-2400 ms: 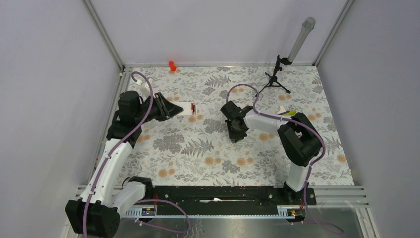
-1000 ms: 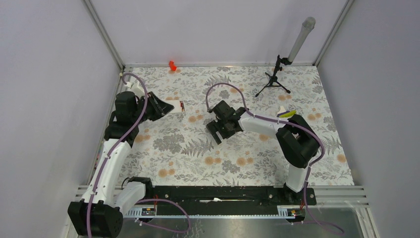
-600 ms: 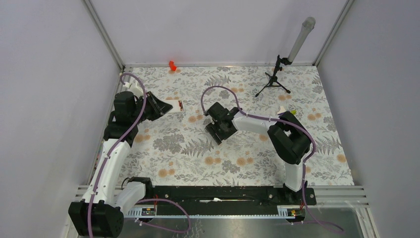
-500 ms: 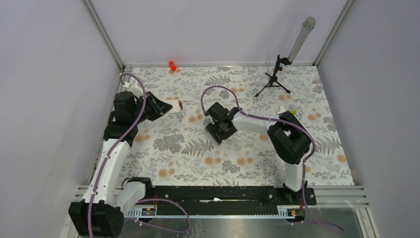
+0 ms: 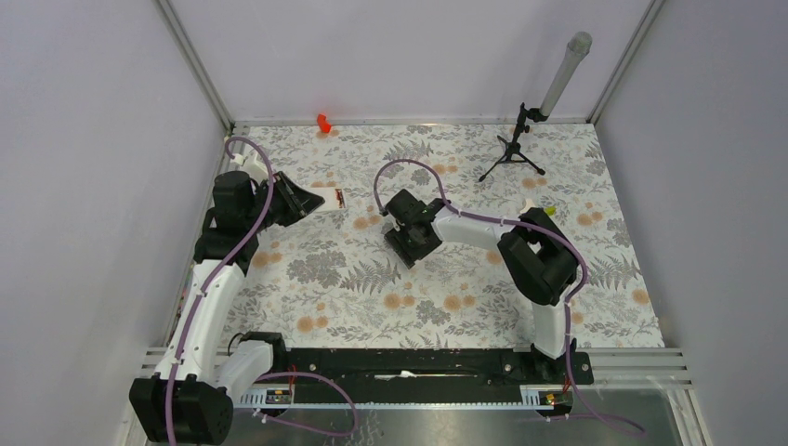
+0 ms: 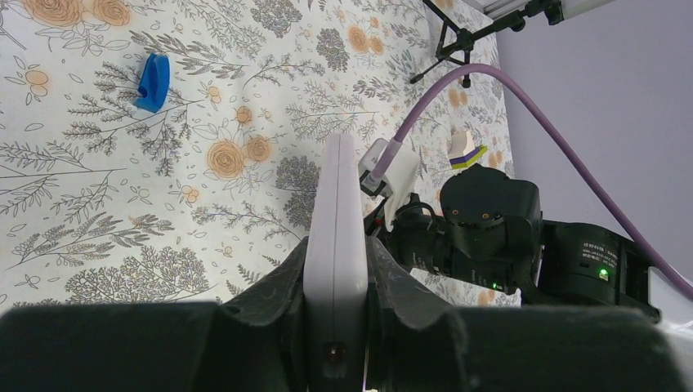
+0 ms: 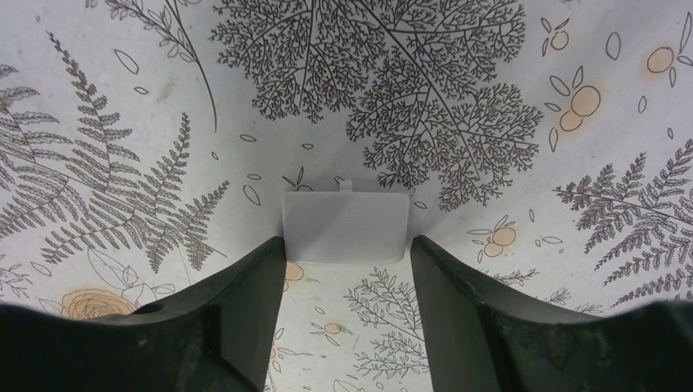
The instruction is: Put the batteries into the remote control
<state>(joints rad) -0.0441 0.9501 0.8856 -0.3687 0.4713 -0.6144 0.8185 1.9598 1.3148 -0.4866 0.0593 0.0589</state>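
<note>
LEFT HAND HOLDS REMOTE AS RIGHT CLOSES ON PLATE: The left hand is clamped on the remote control, its dark fingers pressed against the handset's two broad faces. The left wrist camera therefore sees the slim white body edge-on, jutting past the fingertips and clear of the bench. From above, the remote sits over the bench's far left and points toward the middle. A small black-and-red patch at its free end is where the batteries show; they are too small to count.

Near the centre, the right hand is low over the floral surface and closing on a small white square plate. Its fingertips are at the plate's two side edges, and a little tab shows on the plate's far edge. The two hands are near each other but apart, with the right wrist and its purple cable behind the remote.

A small blue piece lies on the bench, and a bright red plastic piece sits at the far edge. A black tripod with a pale tube stands at the far right. A yellow-green bar lies by the right arm's elbow.
</note>
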